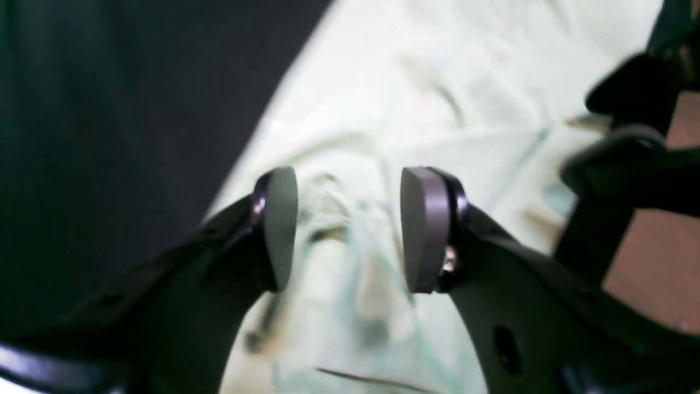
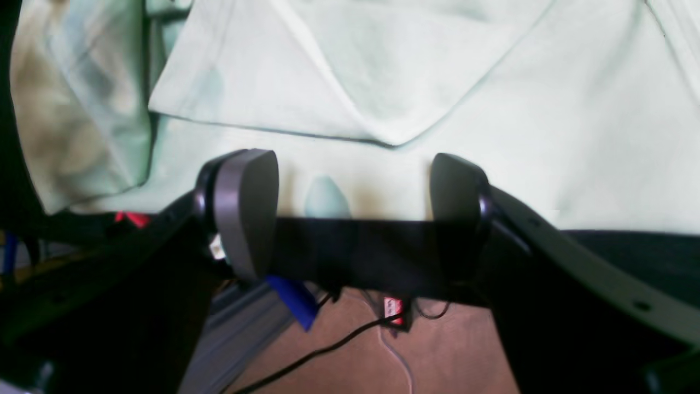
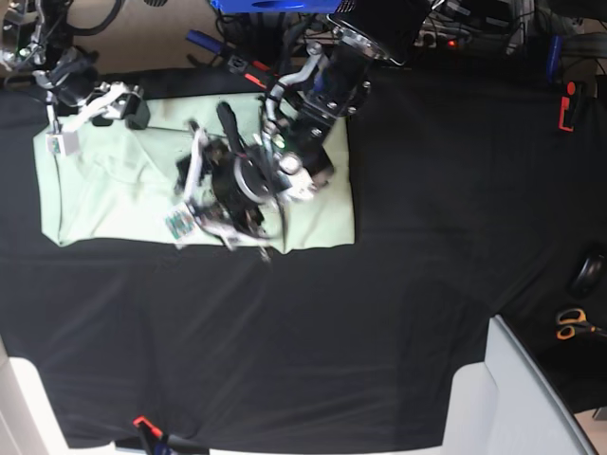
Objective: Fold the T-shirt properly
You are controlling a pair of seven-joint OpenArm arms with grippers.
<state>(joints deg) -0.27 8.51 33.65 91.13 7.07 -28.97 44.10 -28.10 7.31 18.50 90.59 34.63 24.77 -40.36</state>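
Note:
The pale mint-green T-shirt lies spread on the black tablecloth at the upper left of the base view, with folds and creases across it. My left gripper hovers over the shirt's middle, near its front edge. In the left wrist view this gripper is open, and blurred, rumpled cloth sits loose in the gap between its grey pads. My right gripper is at the shirt's far left corner. Its jaws stand wide open over the shirt's edge, holding nothing.
The black tablecloth covers the table. Orange-handled scissors and a dark rounded object lie at the right edge. A red item sits far right. Cables run over the brown floor beyond the table edge.

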